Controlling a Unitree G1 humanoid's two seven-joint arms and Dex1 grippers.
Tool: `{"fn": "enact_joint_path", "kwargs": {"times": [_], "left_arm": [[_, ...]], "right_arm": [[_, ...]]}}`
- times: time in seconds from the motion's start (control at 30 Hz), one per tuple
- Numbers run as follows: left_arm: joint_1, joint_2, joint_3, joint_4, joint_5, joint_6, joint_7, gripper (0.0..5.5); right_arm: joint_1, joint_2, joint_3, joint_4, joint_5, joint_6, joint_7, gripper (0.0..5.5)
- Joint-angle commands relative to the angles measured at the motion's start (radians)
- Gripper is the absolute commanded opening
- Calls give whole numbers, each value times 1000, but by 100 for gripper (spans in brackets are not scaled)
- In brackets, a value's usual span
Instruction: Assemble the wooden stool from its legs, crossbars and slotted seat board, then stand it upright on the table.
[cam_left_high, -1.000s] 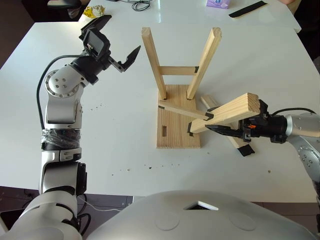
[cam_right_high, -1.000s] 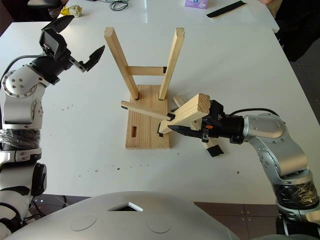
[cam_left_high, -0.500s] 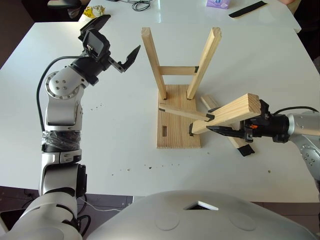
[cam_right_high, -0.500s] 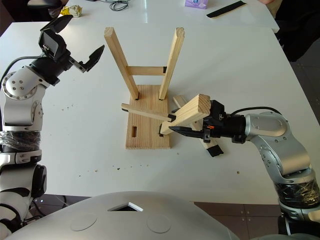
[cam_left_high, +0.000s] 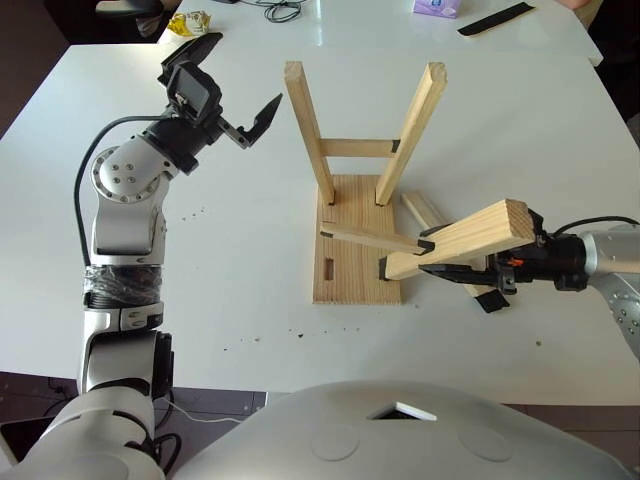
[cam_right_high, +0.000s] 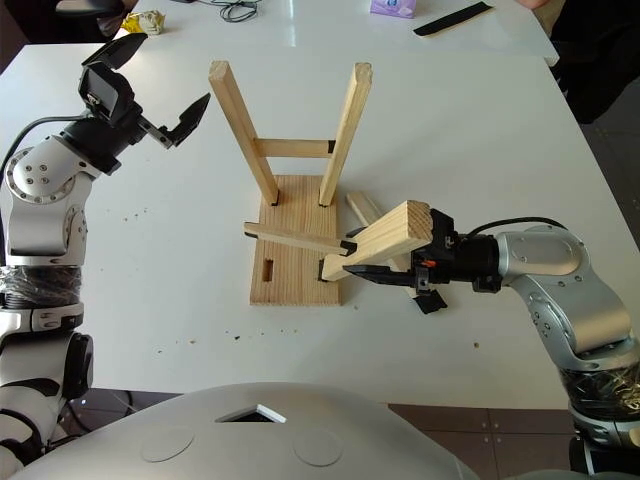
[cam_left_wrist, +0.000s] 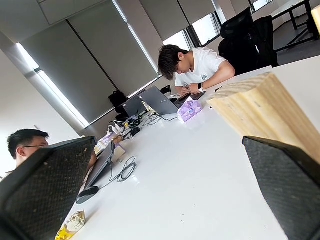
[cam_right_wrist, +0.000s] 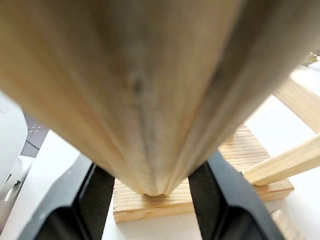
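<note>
The slotted seat board (cam_left_high: 345, 270) lies flat on the table. Two legs (cam_left_high: 308, 125) stand in its far end, joined by a crossbar (cam_left_high: 355, 148). My right gripper (cam_left_high: 440, 268) is shut on a third leg (cam_left_high: 465, 235), held slanted over the board's near right corner. A crossbar (cam_left_high: 368, 238) sticks out of that leg over the board. In the right wrist view the held leg (cam_right_wrist: 145, 95) sits between the fingers (cam_right_wrist: 95, 200), above the board (cam_right_wrist: 200, 197). My left gripper (cam_left_high: 238, 75) hangs open to the left of the standing legs, holding nothing.
A loose wooden piece (cam_left_high: 425, 212) with a black end (cam_left_high: 491, 301) lies on the table beside the board's right edge, under the held leg. A yellow wrapper (cam_left_high: 188, 20), a cable and a black strip (cam_left_high: 494, 18) lie along the far side.
My right gripper has shifted the held leg and its crossbar slightly to the right and toward me, and the leg lies a little flatter. The left arm has stayed put.
</note>
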Motion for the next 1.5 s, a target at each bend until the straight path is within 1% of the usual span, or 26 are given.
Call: {"fn": "enact_joint_path", "kwargs": {"times": [0.03,0.33,0.6,0.67,0.9,1.03,1.13,1.37,1.5], "left_arm": [[20,-11,-10,-33,1,15,11,540],[44,-30,-16,-64,4,29,24,540],[54,-33,-12,-74,2,37,29,540],[62,-35,-11,-81,4,38,35,540],[92,-48,-9,-116,5,52,70,540],[120,-58,-5,-138,9,57,95,540],[123,-66,-4,-143,10,61,110,540],[122,-71,-7,-148,9,68,125,540],[115,-70,-10,-140,7,65,121,540]], "right_arm": [[-46,-24,68,64,-50,71,14,204],[-181,21,168,145,-98,54,25,204],[-201,36,218,193,-138,50,17,204],[-225,43,249,210,-159,68,8,204],[-384,86,328,207,-128,251,-27,204],[-448,103,371,241,-146,282,-4,204],[-438,108,408,281,-192,238,6,204],[-309,119,512,358,-296,103,2,204],[-258,93,542,332,-297,84,11,204]]}}
